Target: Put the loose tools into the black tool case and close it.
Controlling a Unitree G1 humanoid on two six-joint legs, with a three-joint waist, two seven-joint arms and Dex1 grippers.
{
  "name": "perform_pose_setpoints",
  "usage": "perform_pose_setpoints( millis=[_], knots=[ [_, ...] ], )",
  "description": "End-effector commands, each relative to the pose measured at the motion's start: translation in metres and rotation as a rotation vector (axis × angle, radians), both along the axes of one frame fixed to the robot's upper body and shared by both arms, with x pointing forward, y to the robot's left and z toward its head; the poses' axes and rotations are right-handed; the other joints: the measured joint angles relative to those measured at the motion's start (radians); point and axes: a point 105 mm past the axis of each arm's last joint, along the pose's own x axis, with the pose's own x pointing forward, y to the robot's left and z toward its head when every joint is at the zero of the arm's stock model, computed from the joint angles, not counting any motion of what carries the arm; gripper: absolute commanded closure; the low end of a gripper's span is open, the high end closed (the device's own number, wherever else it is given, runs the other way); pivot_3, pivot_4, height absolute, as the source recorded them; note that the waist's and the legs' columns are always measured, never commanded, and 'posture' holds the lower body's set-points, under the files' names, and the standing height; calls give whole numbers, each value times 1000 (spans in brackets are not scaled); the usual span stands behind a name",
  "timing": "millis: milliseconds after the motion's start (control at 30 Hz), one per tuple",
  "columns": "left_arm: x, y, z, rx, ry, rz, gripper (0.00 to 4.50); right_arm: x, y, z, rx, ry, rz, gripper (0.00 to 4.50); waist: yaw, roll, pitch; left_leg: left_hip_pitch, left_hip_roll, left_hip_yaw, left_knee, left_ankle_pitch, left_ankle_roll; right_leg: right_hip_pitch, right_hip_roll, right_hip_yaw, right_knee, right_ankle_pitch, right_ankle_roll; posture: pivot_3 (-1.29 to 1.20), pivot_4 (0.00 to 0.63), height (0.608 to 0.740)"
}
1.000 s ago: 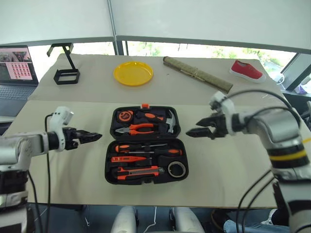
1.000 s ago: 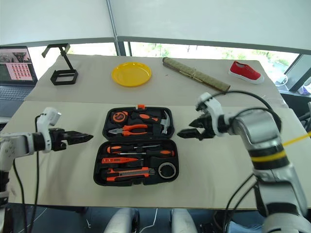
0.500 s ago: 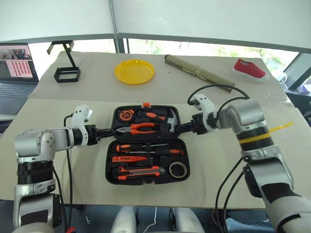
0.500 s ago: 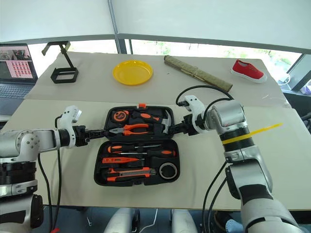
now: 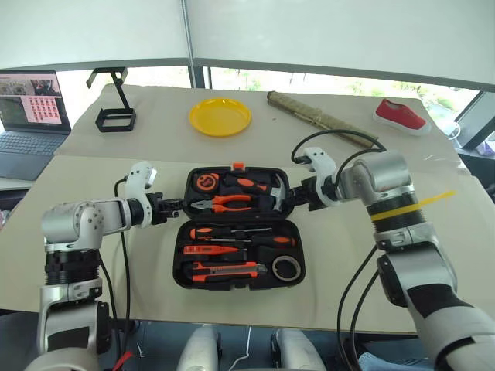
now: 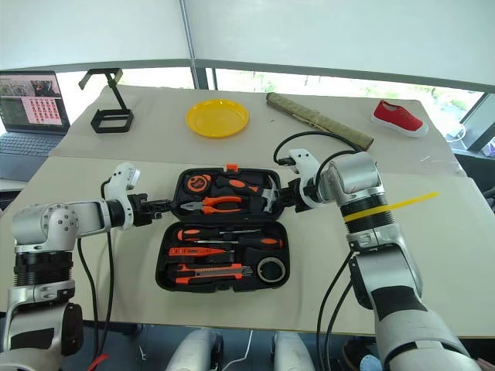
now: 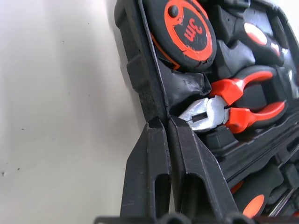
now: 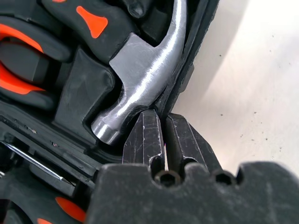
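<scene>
The black tool case [image 5: 237, 219] lies open on the near table. Its near half holds two black-and-orange screwdrivers [image 5: 232, 233], the orange tester [image 5: 207, 250], the utility knife [image 5: 224, 270] and the grey roll [image 5: 285, 268]. Pliers [image 5: 224, 204], a hammer [image 8: 145, 70] and a tape measure [image 7: 187, 28] sit in the far half. My left gripper [image 5: 179, 207] is shut on the far half's left rim [image 7: 140, 70], its tips [image 7: 161, 123] pinching the wall. My right gripper [image 5: 291, 202] is shut on the right rim beside the hammer head, fingers [image 8: 145, 135] together.
On the far table stand a yellow plate [image 5: 220, 117], a black wire stand [image 5: 114, 116], a rolled mat [image 5: 321, 120] and a red shoe [image 5: 401, 114]. A laptop [image 5: 31, 108] is at the far left. Bare tabletop lies either side of the case.
Both grippers have come inward from either side to the case's far half and have shut on its side rims. The camera has shifted a little.
</scene>
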Motion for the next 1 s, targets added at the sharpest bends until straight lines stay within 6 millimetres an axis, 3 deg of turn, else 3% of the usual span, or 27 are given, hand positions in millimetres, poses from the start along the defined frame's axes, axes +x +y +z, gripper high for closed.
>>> perform_pose_setpoints(
  millis=[33,200,367,467,533,600,700,733,833,1000],
  knots=[
    [12,17,39,-3,-313,87,4500,12,-1,45,22,-340,64,4413,-3,0,0,-1,0,0,0,0,0,-1,0,0,0,0,0,0,150,740],
    [4,23,50,37,-521,72,4500,9,-8,73,-19,-698,121,4413,-9,0,1,-16,1,0,0,2,-2,-17,0,1,8,1,-1,0,150,740],
    [-22,16,52,194,-753,-120,4500,-12,-16,55,-184,-875,276,4413,-9,0,1,-19,1,1,-2,1,-1,-18,0,1,1,2,0,0,150,740],
    [-27,20,52,228,-838,-119,4500,-20,-20,40,-258,-942,344,4413,-8,0,1,-19,1,2,-1,0,0,-18,0,1,0,2,1,0,150,740],
    [-28,33,46,298,-883,-56,4500,-35,-19,24,-345,-1048,470,4413,-7,0,1,-20,1,2,-1,0,0,-18,0,1,-1,2,1,0,150,740],
    [-40,25,30,438,-917,-186,4500,-49,-19,18,-367,-1180,535,4413,-7,-1,1,-19,1,2,-1,-1,1,-17,0,0,-2,2,1,0,150,740],
    [-66,1,8,543,-958,-446,4500,-54,-34,0,-423,-1194,558,4413,-9,-1,1,-15,2,3,-1,-1,2,-13,0,1,-6,2,1,0,150,740],
    [-76,-4,1,553,-959,-506,3976,-55,-41,-5,-460,-1200,563,3862,-9,-1,1,-14,2,4,-1,-1,2,-13,0,2,-7,2,1,0,150,740],
    [-92,-3,-11,552,-943,-543,3202,-61,-53,-15,-506,-1202,600,3106,-4,0,1,-9,2,6,-2,-2,2,-8,-1,3,-8,2,1,0,150,740],
    [-91,34,-15,617,-882,-422,1492,-67,-72,-16,-548,-1206,581,1472,-4,0,1,-7,3,6,-1,-2,3,-7,1,4,-6,2,1,0,150,740]
  ],
)
